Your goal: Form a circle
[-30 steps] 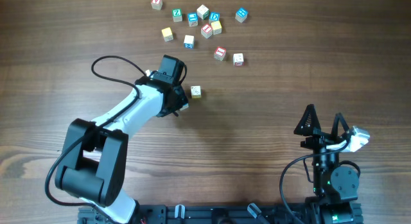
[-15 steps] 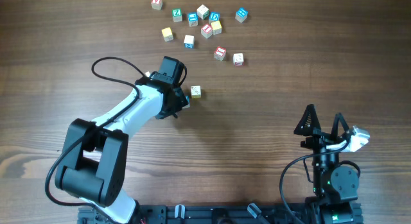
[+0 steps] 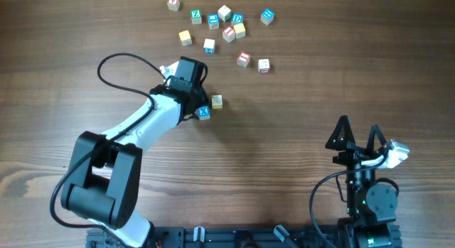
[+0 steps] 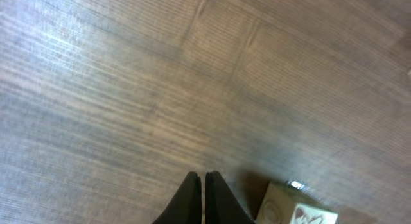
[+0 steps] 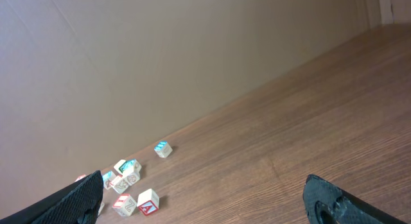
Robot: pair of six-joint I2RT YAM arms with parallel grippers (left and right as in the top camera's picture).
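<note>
circle (image 3: 237, 20): five cubes are sitting in a rough ring near the table's (image 3: 85, 35) far edge, about mid-width. Blue, cream, red and yellow faces are showing, with a gap opening on the ring's near-left side. Some of the letters are too small to read.

I'm counting 14 cubes total: 5 in the ring and 9 loose cubes (image 3: 185, 38). Seven of the loose ones are lying scattered around the ring, on its left, right and near sides. The other two are lying well nearer, toward mid-table: a cream cube (image 3: 217, 101), and a blue cube (image 3: 204, 112) just near-left of it.

There are two arms and two grippers. The left gripper (image 3: 197, 106) is hanging right beside the blue cube, fingers pressed together and gripping nothing. I can't tell whether it's touching. The left wrist view is showing a pale cube (image 4: 297, 210) just right of the closed tips, cut off by the frame edge, and I can't tell which of the two it is.

The right gripper (image 3: 359, 126) is sitting by the near-right corner, jaws spread wide and empty, well apart from every cube.
</note>
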